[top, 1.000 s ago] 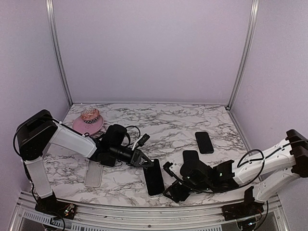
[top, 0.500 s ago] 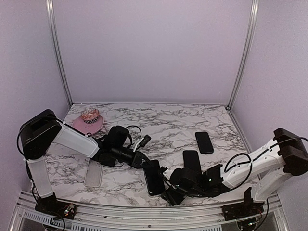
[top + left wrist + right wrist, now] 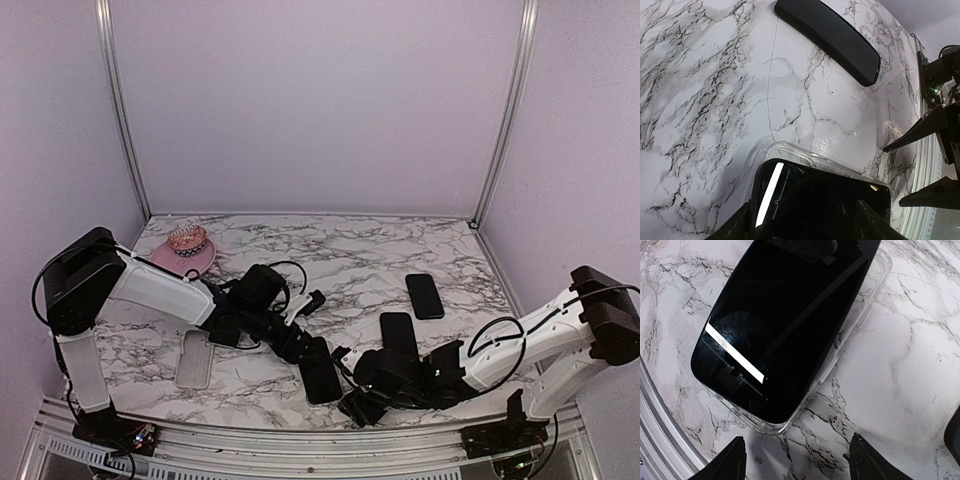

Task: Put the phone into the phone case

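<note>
Left gripper (image 3: pixel 297 345) creeps forward, fingers now apart like those of the right gripper (image 3: pixel 797 460), and the phone (image 3: pixel 785 325) lies skewed atop the clear case (image 3: pixel 855 320) between them, so one off-centre press could skid both.

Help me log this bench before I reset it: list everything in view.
phone: one, black, near centre, lying in a case
phone case: one, clear, around that phone
empty case: one, clear, near left
loose phones: two, black, right of centre
plate: one, pink, back left
bowl: one, pinkish, patterned, on the plate
table: one, white marble with grey veins, under everything
left gripper: one, black, open, at the cased phone's far end
right gripper: one, black, open, at its near end
</note>
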`<state>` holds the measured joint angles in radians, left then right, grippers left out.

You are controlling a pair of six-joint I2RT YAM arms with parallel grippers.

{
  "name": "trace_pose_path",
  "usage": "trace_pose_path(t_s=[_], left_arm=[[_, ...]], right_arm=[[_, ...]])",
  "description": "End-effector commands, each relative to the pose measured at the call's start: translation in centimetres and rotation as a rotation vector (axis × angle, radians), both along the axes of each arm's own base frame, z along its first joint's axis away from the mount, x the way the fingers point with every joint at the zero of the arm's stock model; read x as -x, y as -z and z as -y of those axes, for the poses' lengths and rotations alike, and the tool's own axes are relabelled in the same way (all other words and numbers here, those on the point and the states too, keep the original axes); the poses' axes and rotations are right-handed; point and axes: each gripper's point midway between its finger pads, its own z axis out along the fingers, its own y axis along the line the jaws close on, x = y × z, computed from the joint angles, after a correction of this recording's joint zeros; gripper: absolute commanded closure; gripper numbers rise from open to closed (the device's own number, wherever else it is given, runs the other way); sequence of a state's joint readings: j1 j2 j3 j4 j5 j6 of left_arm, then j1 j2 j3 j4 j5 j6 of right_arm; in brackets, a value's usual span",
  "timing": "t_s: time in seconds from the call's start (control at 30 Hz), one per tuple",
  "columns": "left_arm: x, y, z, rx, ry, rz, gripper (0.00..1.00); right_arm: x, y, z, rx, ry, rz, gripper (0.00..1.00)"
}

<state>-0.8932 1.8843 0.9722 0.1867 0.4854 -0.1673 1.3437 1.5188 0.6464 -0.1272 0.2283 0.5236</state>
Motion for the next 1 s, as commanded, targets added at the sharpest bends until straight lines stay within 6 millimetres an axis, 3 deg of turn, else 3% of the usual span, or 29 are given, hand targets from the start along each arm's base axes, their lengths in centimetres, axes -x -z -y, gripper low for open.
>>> trace_pose_path(t_s=[0.0,0.17,0.3,0.43,0.57,0.63,0.7,0.83,0.9,0.97], left_arm=[[-0.7,-0.8,-0.7,-0.086,0.016,0.114,0.28],[-2.0,-2.5,-0.3,-0.103,0.012,0.211,0.2],[-2.1,-2.5,0.4,-0.128,0.052,0.27,0.07],[-2.7,-2.1,0.6,-0.196,0.057,0.324,0.04],[-4.8,-5.3,-0.8,-0.201,-0.063,0.408,0.07],[-5.1,-7.0,-2.3,-0.189,-0.123,0.419,0.15],[-4.5,-7.5,-4.0,-0.201,-0.165,0.419,0.31],[-3.3,-3.8,-7.0,-0.3,-0.241,0.321,0.68],[-3.0,-1.8,-8.0,-0.367,-0.258,0.286,0.74],[-3.1,-0.7,-8.2,-0.4,-0.262,0.27,0.76]], right_arm=[[-0.2,-1.5,-1.0,-0.03,-0.003,0.016,0.31],[0.0,-2.2,-1.0,-0.087,-0.005,-0.011,0.25],[-0.2,-2.4,-1.1,-0.121,-0.006,-0.052,0.22],[-0.5,-2.4,-1.0,-0.137,0.003,-0.073,0.21],[-1.6,-3.4,-0.9,-0.191,0.035,-0.104,0.22],[-2.8,-4.6,-1.2,-0.236,0.054,-0.116,0.24],[-4.9,-5.9,-1.2,-0.261,0.099,-0.102,0.29],[-10.0,-5.2,0.8,-0.161,0.314,-0.078,0.58],[-11.7,-4.1,1.9,-0.071,0.399,-0.046,0.75],[-12.9,-3.3,2.0,-0.011,0.434,-0.017,0.81]])
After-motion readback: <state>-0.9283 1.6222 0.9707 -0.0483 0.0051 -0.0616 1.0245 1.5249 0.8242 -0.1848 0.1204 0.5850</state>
